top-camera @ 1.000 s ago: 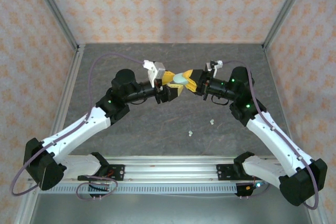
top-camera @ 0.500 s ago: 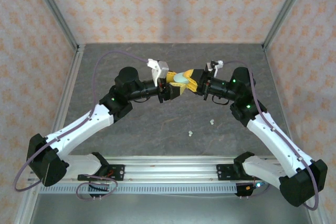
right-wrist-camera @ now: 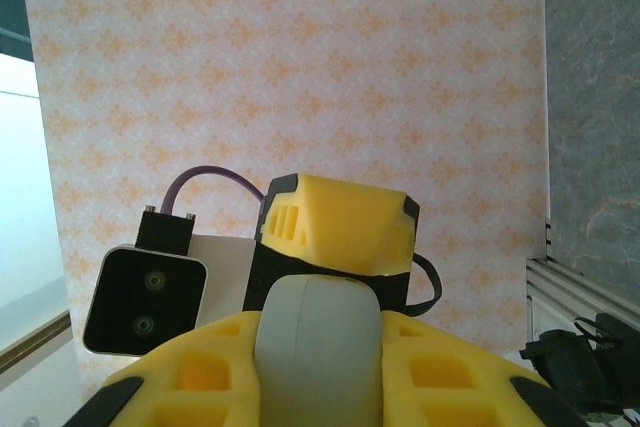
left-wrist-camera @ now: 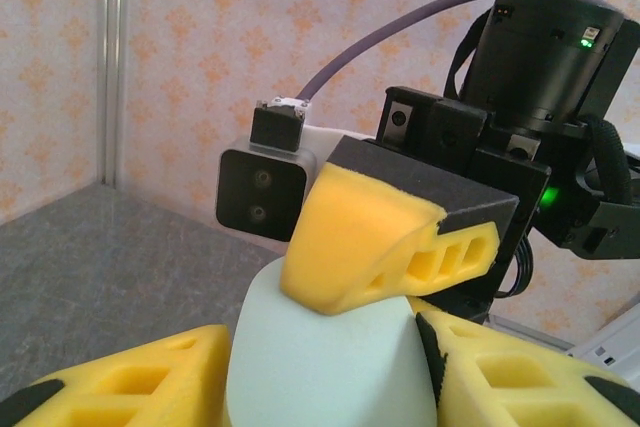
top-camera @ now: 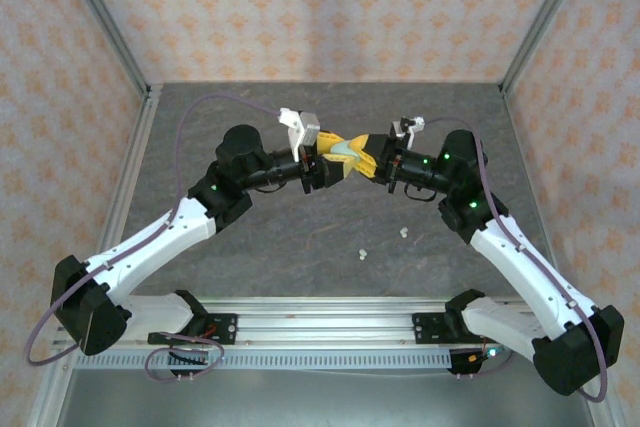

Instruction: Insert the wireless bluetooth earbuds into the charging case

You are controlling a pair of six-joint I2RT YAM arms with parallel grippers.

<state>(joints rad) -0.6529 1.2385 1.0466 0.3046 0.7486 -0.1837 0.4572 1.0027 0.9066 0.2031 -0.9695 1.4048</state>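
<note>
Over the grey speckled table (top-camera: 270, 247), we see left gripper (top-camera: 331, 164) part open around, and right gripper (top-camera: 364, 160) clamped on, the pale green oval charging case (top-camera: 345, 150) mid-air, two tiny whitish earbuds (top-camera: 361, 253) loose on the table nearer the arm bases; we judge lid-opening is the step, next prying it up.

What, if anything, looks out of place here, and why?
One earbud and a second earbud lie loose on the table, away from the charging case, which the right gripper alone holds, apparently off the surface. That is odd because they belong inside the case.
</note>
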